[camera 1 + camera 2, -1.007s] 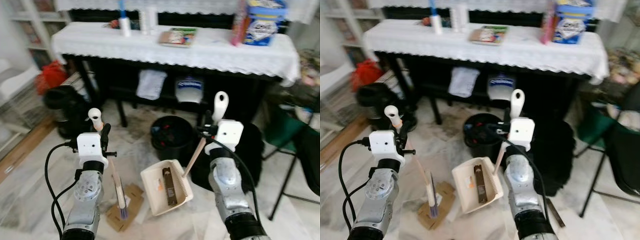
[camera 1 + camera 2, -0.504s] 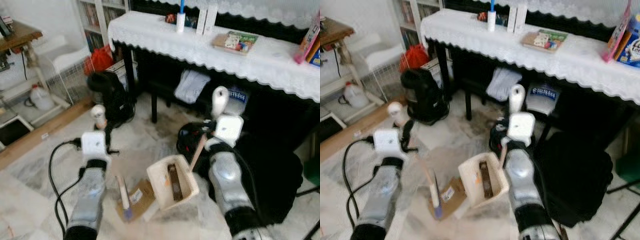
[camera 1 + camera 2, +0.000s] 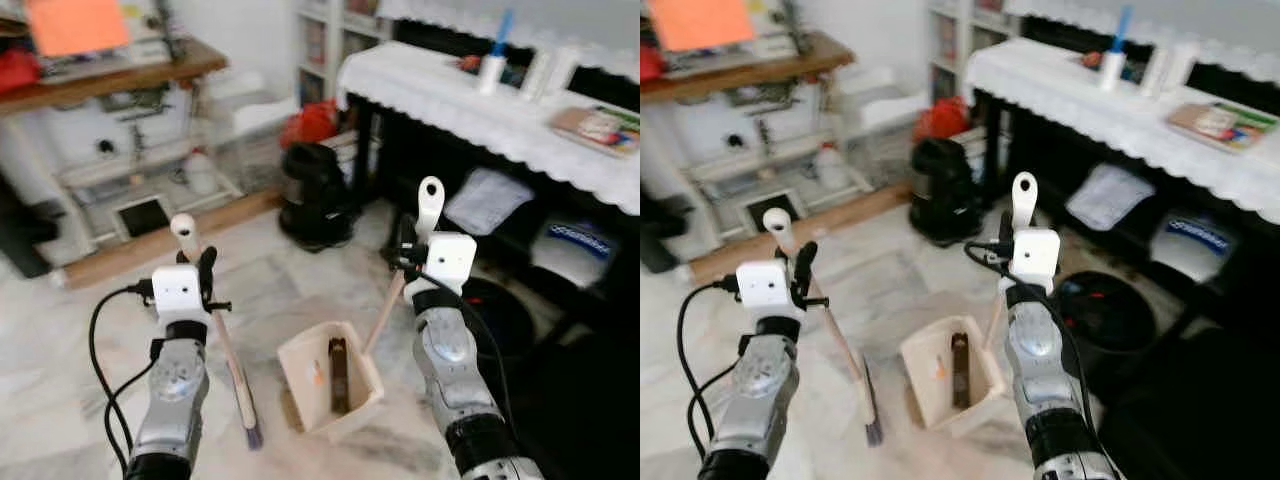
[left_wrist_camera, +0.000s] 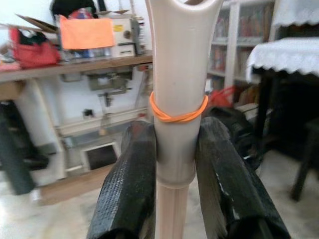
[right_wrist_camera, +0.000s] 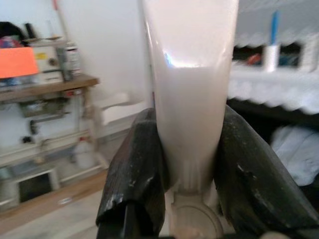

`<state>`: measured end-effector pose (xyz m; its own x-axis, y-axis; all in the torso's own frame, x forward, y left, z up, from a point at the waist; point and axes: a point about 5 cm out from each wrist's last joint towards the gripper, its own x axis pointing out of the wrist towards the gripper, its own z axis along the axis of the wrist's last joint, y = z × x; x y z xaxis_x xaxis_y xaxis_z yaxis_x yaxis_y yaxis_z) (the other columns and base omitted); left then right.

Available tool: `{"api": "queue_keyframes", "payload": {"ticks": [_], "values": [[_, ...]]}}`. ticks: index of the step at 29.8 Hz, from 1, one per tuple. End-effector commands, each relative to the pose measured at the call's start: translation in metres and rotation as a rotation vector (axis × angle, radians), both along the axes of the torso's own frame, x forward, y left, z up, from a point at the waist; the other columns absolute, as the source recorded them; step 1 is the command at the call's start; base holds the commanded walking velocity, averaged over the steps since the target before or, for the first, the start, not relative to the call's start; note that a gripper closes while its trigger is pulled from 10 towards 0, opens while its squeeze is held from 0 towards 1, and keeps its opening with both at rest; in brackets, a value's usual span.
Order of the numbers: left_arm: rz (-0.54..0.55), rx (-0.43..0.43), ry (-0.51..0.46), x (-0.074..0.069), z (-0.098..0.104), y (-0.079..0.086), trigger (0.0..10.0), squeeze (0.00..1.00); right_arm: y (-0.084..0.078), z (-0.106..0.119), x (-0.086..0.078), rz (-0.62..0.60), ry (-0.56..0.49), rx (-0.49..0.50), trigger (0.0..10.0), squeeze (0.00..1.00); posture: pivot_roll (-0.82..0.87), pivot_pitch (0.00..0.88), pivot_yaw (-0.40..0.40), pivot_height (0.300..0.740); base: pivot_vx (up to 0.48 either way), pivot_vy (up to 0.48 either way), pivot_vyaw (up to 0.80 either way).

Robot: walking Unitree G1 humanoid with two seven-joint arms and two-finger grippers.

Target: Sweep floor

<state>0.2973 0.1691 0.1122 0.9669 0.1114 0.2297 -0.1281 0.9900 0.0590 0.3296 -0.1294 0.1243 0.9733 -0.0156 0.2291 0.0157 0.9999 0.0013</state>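
Right now both arms are raised in front of the robot over a pale marble floor [image 3: 60, 400]. The left pincer [image 4: 174, 164] is closed tight on the upper part of the broom handle [image 4: 177, 74], its two black fingers [image 4: 132, 184] pressed against either side of the cream shaft just below an orange rubber band [image 4: 178, 115] wrapped around it. From that grip the broom [image 3: 228, 360] slants downward and away from the left pincer, ending in a dark bristle tip [image 3: 254, 436] that sits at the floor, just beside the dustpan.

The right pincer [image 5: 187, 164] is likewise clamped shut, holding the flat cream handle of the dustpan [image 3: 330, 378]; its fingers [image 5: 137, 174] squeeze the handle from both sides. The handle's rounded end with a hole [image 3: 431, 195] sticks up above the right pincer, while the shaft runs down and toward the left arm to the pan. The pan hangs between the two arms, lower than both pincers, its open box tilted upward, with a long dark piece of debris [image 3: 338, 374] and a small orange scrap [image 3: 318, 372] lying inside.

Beyond the right pincer stands a tabletop draped in a white lace cloth [image 3: 470, 105], and under it a round black bin [image 3: 505, 315]. Beyond the left pincer is a wooden workbench [image 3: 110, 80] and a black bag [image 3: 312, 195] on the floor
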Motion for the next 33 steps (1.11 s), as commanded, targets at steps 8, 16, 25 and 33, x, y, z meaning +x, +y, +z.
{"api": "queue_keyframes", "payload": {"ticks": [8, 16, 25, 33], "values": [[0.086, 0.080, -0.074, 0.001, 0.015, 0.017, 10.0, 0.00, -0.007, 0.016, 0.005, -0.001, -0.067, -0.023, 10.0, 0.00, 0.09, 0.000, -0.029, 0.740, 0.000, 0.000, 0.80], [0.027, 0.055, -0.048, 0.002, 0.009, 0.005, 10.0, 0.00, -0.001, 0.014, 0.002, 0.014, -0.068, -0.013, 10.0, 0.00, 0.09, 0.000, -0.015, 0.740, 0.000, 0.000, 0.80], [0.025, 0.056, -0.043, 0.002, 0.008, 0.002, 10.0, 0.00, 0.001, 0.015, 0.004, 0.017, -0.066, -0.008, 10.0, 0.00, 0.09, 0.000, -0.014, 0.740, 0.000, 0.000, 0.80], [0.020, 0.057, -0.035, -0.002, 0.006, 0.002, 10.0, 0.00, 0.004, 0.008, 0.003, 0.007, -0.020, 0.078, 10.0, 0.00, 0.10, 0.000, -0.007, 0.740, 0.000, 0.000, 0.61]]}}
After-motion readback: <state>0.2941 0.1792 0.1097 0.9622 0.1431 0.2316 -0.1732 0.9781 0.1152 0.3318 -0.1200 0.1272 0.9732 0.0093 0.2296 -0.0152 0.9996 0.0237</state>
